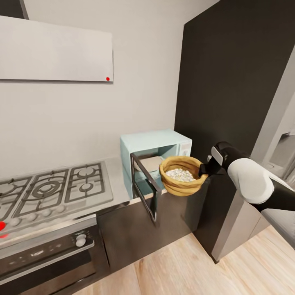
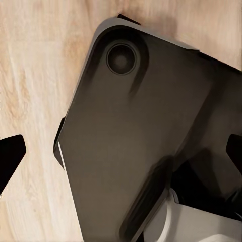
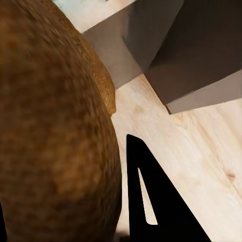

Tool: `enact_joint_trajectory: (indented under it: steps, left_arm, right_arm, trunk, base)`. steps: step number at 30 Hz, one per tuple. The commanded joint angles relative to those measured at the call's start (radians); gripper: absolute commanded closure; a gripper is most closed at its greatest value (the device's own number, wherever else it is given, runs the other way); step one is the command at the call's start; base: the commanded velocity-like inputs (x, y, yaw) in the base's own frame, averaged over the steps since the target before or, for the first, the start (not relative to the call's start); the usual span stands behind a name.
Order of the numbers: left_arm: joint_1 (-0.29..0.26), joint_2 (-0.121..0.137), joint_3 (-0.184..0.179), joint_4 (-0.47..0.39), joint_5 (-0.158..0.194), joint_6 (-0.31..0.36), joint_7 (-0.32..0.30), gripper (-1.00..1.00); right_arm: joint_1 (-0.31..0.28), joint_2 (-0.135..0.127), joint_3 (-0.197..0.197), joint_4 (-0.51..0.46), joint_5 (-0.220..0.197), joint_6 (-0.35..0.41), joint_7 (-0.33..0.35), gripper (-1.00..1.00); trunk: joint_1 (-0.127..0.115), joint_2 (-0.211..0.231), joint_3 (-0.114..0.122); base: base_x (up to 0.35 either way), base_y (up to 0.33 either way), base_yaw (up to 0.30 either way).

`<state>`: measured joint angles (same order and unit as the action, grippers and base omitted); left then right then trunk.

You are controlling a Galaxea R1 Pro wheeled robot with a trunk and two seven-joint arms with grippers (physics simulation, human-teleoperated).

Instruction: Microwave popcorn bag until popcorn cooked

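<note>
Head view: right gripper [image 1: 203,169] grips the popcorn bag [image 1: 180,176] before the microwave [image 1: 157,157]; it should enter level, clearing the open door [image 1: 144,185].

popcorn bag [image 1: 182,180]: coarse, matt, burlap-like cloth
microwave [image 1: 155,157]: smooth pale mint casing, satin
countertop [image 1: 116,180]: glossy grey, steel-like
gas hob [image 1: 53,188]: brushed metal, dark grates
floor [image 1: 184,270]: pale wood planks
right arm [image 1: 250,180]: smooth white and black shell
</note>
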<state>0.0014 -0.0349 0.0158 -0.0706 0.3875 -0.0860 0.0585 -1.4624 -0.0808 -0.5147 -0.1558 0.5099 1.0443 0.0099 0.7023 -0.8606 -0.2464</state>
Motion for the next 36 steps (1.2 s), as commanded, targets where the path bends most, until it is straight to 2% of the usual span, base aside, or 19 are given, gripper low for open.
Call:
enact_joint_trajectory:
  steps: [1, 3, 6, 28, 36]
  left_arm:
    - [0.000, 0.000, 0.001, -0.001, 0.002, -0.001, 0.003, -1.00]
    - [0.000, 0.000, 0.001, -0.001, 0.002, -0.001, 0.003, -1.00]
    - [0.000, 0.000, 0.001, -0.001, 0.002, -0.001, 0.003, -1.00]
    - [0.000, 0.000, 0.001, -0.001, 0.002, -0.001, 0.003, -1.00]
    - [0.000, 0.000, 0.001, -0.001, 0.002, -0.001, 0.003, -1.00]
  right_arm:
    - [-0.001, 0.003, -0.007, -0.001, 0.010, 0.003, 0.001, 1.00]
    - [-0.001, 0.016, -0.007, -0.001, 0.010, 0.003, 0.001, 1.00]
    - [-0.001, 0.020, -0.007, -0.001, 0.010, 0.003, 0.001, 1.00]
    - [-0.001, 0.021, -0.008, -0.001, 0.010, 0.003, 0.001, 1.00]
    - [-0.001, 0.020, -0.007, -0.001, 0.010, 0.003, 0.001, 1.00]
  trunk:
    - [0.000, -0.001, -0.001]
    - [0.000, -0.001, -0.001]
    - [0.000, -0.001, -0.001]
    - [0.000, -0.001, -0.001]
    - [0.000, -0.001, -0.001]
  base:
    - [0.157, 0.117, 0.000]
    - [0.122, 0.140, 0.000]
    - [0.040, 0.062, 0.000]
    - [0.138, 0.134, 0.000]
    - [0.023, 0.021, 0.000]
